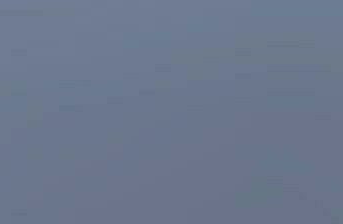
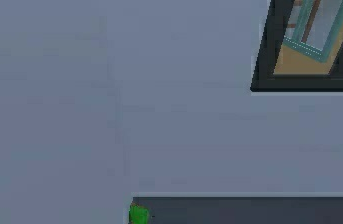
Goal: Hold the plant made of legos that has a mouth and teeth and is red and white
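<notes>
A small bright green blob point(image 2: 138, 214) sits at the bottom edge of the arm side view, left of the middle. It lies at the left end of a dark horizontal ledge point(image 2: 249, 197) that runs to the view's right edge. The blob is too small for me to tell what it is; I see no red or white on it.
A plain blue-grey wall point(image 1: 169, 110) stands close ahead in the forward view. In the arm side view a pale wall point(image 2: 179, 120) rises behind the ledge, with a faint upright corner line point(image 2: 114, 100). A dark-framed picture point(image 2: 314, 45) hangs at the top right.
</notes>
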Controlling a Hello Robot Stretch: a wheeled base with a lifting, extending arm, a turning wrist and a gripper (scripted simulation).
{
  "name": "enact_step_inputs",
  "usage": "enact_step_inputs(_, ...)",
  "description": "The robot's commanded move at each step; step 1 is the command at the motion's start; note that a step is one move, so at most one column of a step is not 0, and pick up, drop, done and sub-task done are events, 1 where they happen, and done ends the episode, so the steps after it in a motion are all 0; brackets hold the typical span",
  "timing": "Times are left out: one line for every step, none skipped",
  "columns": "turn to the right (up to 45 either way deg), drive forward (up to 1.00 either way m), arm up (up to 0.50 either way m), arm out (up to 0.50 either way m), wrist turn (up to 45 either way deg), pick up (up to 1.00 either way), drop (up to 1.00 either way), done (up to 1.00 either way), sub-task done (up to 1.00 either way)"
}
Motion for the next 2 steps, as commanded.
enact_step_inputs(0.0,0.00,0.00,0.50,0.0,0.00,0.00,0.00,0.00)
enact_step_inputs(0.0,0.00,0.00,0.00,45.0,0.00,0.00,0.00,0.00)
